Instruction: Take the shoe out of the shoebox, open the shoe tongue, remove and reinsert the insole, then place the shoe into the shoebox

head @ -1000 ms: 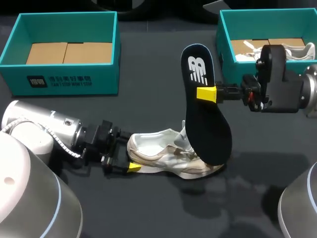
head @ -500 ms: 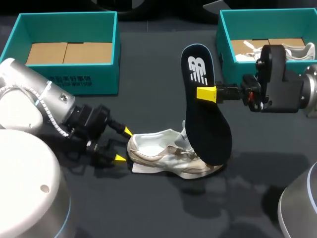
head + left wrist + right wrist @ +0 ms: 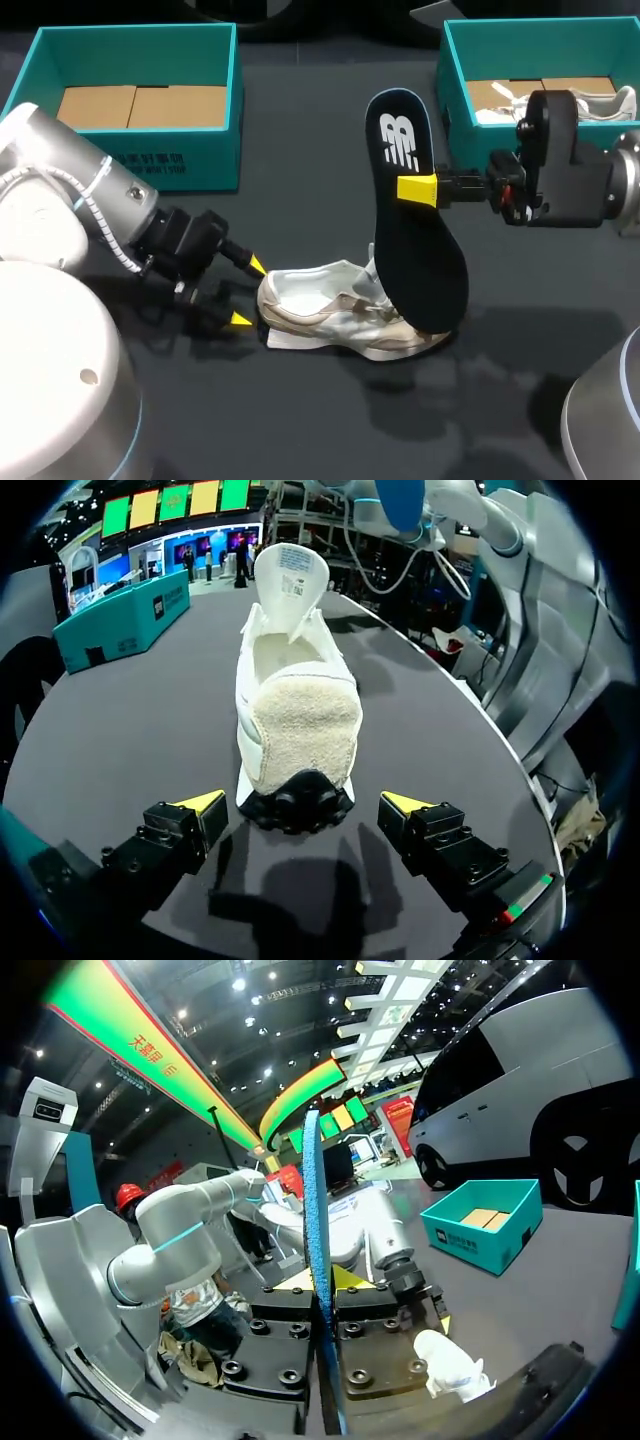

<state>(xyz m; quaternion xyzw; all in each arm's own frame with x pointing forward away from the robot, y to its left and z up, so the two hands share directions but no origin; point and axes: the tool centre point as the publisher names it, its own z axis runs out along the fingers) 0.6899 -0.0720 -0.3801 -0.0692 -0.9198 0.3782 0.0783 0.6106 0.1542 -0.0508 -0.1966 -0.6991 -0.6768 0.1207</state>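
A white and beige shoe [image 3: 340, 310] lies on the dark table, heel toward my left arm. In the left wrist view the shoe [image 3: 292, 695] has its tongue raised and its heel just ahead of my left gripper [image 3: 302, 805], which stands open with a finger either side, not touching. My left gripper [image 3: 248, 292] shows beside the heel in the head view. My right gripper [image 3: 420, 189] is shut on the dark blue insole [image 3: 415, 215], which stands nearly upright with its lower end well above the shoe. In the right wrist view the insole [image 3: 318, 1260] is edge-on between the fingers.
A teal shoebox [image 3: 135, 105] with cardboard inside stands at the back left. A second teal shoebox [image 3: 450, 70] at the back right holds another white shoe [image 3: 600, 100]. Open table lies in front of the shoe.
My left arm has lifted and swung, drawing its open gripper back from around the heel to just behind it. The right arm and insole have kept still.
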